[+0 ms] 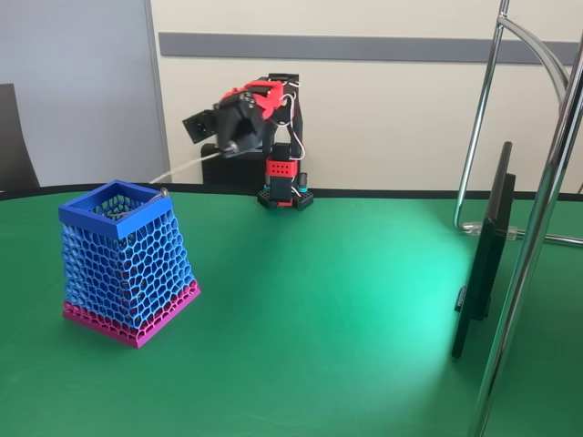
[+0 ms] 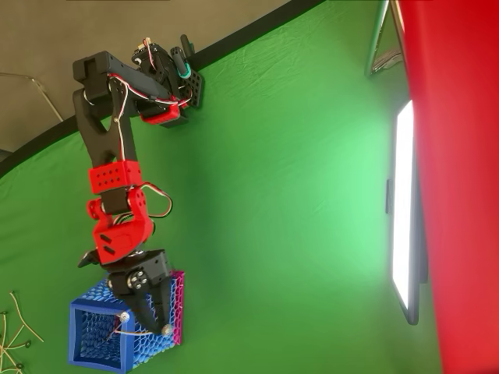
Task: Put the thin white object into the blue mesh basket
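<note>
The tool [image 2: 146, 323] is closed on the thin white object [image 1: 187, 167], held above the blue mesh basket [image 1: 123, 264] on the green table [image 1: 346, 300]. The strand's knobbed tip should be tilted inside the rim before release.

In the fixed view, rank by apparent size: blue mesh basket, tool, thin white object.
1. blue mesh basket, largest, though it is nearest the camera.
2. tool, farther back.
3. thin white object, a mere strand.
</note>
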Controlling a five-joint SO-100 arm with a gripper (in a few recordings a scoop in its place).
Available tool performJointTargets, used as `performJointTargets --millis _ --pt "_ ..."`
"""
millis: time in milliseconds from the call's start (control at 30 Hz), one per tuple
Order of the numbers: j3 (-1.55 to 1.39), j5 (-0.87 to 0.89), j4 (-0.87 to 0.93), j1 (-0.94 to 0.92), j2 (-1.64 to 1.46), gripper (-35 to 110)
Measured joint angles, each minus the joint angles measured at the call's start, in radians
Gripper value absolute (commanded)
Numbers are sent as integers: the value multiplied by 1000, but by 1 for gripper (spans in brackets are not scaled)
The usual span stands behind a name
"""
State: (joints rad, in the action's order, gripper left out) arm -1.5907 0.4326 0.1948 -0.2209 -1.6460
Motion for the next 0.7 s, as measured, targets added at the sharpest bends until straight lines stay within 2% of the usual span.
performJointTargets --millis 200,467,633,700 --pt "127 175 63 -86 106 0" --pt "288 581 196 -233 273 0" --pt "267 611 114 -328 273 17" --pt "216 588 49 -371 264 18"
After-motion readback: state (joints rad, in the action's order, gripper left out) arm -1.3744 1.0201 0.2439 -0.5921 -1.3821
